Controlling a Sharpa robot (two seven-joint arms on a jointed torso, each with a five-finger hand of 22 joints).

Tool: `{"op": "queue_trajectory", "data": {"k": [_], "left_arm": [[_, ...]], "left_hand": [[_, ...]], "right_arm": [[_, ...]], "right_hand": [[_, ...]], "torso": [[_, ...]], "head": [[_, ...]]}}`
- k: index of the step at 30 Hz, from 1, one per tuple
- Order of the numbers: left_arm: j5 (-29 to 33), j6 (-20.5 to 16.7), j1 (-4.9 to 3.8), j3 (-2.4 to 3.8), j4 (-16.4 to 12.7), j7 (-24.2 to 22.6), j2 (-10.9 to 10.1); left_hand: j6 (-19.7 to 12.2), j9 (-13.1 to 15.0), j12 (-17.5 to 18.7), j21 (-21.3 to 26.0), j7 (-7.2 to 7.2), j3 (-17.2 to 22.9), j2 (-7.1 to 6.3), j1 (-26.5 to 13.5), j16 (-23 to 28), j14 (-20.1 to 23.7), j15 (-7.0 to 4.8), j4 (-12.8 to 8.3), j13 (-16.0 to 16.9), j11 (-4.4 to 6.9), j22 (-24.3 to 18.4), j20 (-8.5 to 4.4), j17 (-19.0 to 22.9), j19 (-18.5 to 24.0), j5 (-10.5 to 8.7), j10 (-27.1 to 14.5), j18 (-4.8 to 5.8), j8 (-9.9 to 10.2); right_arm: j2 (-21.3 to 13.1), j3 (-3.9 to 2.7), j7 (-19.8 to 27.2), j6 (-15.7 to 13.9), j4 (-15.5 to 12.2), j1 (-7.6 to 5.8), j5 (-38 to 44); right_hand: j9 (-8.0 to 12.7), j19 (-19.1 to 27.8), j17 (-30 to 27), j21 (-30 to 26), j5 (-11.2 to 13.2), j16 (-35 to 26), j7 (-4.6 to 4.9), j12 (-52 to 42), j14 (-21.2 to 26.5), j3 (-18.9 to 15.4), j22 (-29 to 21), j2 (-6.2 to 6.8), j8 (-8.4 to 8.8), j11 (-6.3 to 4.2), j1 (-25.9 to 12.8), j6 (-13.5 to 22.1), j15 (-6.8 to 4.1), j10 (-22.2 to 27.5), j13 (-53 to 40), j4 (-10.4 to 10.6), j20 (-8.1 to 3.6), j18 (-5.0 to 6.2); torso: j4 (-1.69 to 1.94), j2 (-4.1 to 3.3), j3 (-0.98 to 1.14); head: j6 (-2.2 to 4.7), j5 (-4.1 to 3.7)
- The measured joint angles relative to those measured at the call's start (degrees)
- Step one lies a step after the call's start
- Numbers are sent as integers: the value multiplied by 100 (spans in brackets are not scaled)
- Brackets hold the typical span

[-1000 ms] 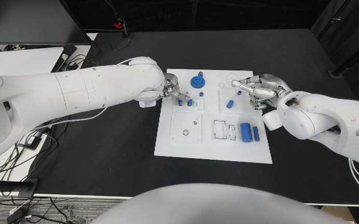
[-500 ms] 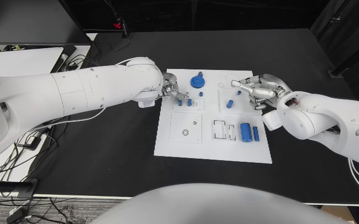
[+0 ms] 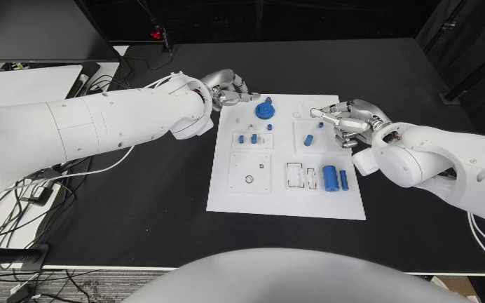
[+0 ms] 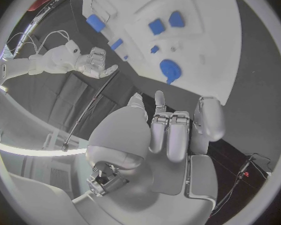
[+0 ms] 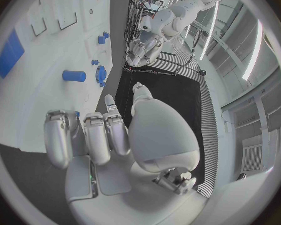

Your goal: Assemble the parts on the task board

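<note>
Black table [image 3: 151, 198] underneath — matte, dark. Bundle of cables [image 3: 25, 201] trailing off the near-left edge. White sheet-like surface [image 3: 36, 82] beside the table's left side — partly cut off.

The near half of the board [image 3: 286, 203] is left unobstructed from above, while its far left corner is crowded by the left hand [image 3: 228, 88] beside the blue disc [image 3: 265, 111], and its right edge is overhung by the right hand [image 3: 343, 122].
</note>
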State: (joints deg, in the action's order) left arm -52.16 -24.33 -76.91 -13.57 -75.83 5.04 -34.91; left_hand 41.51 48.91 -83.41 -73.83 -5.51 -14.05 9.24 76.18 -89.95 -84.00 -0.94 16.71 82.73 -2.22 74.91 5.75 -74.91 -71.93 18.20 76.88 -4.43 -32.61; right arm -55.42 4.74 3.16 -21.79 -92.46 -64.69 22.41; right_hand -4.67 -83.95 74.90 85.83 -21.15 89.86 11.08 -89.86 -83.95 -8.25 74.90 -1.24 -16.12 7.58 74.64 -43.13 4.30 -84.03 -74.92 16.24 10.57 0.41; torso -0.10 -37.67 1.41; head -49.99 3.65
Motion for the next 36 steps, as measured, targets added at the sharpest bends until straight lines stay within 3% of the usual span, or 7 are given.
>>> {"op": "queue_trajectory", "data": {"k": [1,2,4,8,17,24,36], "left_arm": [[38,-47,0,0,6,-72,6],[150,-179,0,0,25,-280,24],[400,-411,0,0,85,-738,81],[732,-597,16,0,280,-1426,242],[-89,-591,148,0,810,-2270,539],[-1635,-550,275,-1,1140,-2574,742],[-3685,-549,481,-2,1567,-2783,1010]], "left_hand": [[-18,-78,640,89,-18,-15,22,146,0,-11,9,-15,-220,48,0,13,0,94,0,-583,1,34],[-47,-193,1623,172,-47,-44,20,323,0,-15,37,3,-1309,44,0,34,0,171,54,-1524,0,87],[-108,-445,2987,264,-108,-118,-109,496,0,0,127,-6,-2493,-34,0,87,0,243,187,-2705,1,213],[-219,-1045,4448,124,-264,-297,-330,834,0,2,307,-18,-3946,-248,0,231,0,106,353,-3119,1,514],[199,-2523,5584,-710,-439,-402,-586,1224,0,2,434,-22,-5751,-423,0,404,0,-716,304,-2992,95,1411],[862,-3327,6222,-1308,-394,381,-913,1316,0,2,435,7,-6941,-468,0,387,0,-1180,-71,-2672,229,1984],[1294,-3805,6614,-1600,-285,1343,-1216,1627,0,2,386,0,-7676,-365,0,366,0,-1200,-787,-2378,407,2352]], "right_arm": [[0,0,1,0,0,0,0],[0,0,4,0,0,0,0],[2,0,11,0,0,0,0],[4,0,41,0,1,1,0],[-9,0,186,-25,-3,1,9],[-6,0,343,-78,-6,3,30],[10,0,465,-105,-1,23,47]], "right_hand": [[0,0,0,0,0,0,0,0,0,0,0,0,0,0,0,0,0,0,0,0,0,0],[0,0,0,0,0,0,0,0,0,0,0,0,0,0,0,0,0,0,0,0,0,0],[0,0,0,0,0,0,0,0,0,0,0,0,0,0,0,0,0,0,0,0,0,0],[0,0,0,0,0,0,20,0,0,-16,0,0,-29,0,0,21,0,0,0,-16,0,0],[0,0,0,0,1,0,20,0,0,-16,0,0,-29,0,0,21,0,0,0,-16,0,0],[0,0,0,0,1,0,20,0,0,-16,0,0,-29,0,0,20,0,0,0,-16,0,0],[0,0,0,0,1,0,20,0,0,-16,0,0,-29,0,0,20,0,0,0,-16,0,0]], "torso": [[0,-1,-1],[0,-1,-1],[0,-2,-1],[0,-3,-1],[0,-6,-4],[-4,-6,-4],[-4,-5,-9]], "head": [[0,3],[0,3],[0,8],[0,14],[52,20],[60,2],[85,-25]]}}
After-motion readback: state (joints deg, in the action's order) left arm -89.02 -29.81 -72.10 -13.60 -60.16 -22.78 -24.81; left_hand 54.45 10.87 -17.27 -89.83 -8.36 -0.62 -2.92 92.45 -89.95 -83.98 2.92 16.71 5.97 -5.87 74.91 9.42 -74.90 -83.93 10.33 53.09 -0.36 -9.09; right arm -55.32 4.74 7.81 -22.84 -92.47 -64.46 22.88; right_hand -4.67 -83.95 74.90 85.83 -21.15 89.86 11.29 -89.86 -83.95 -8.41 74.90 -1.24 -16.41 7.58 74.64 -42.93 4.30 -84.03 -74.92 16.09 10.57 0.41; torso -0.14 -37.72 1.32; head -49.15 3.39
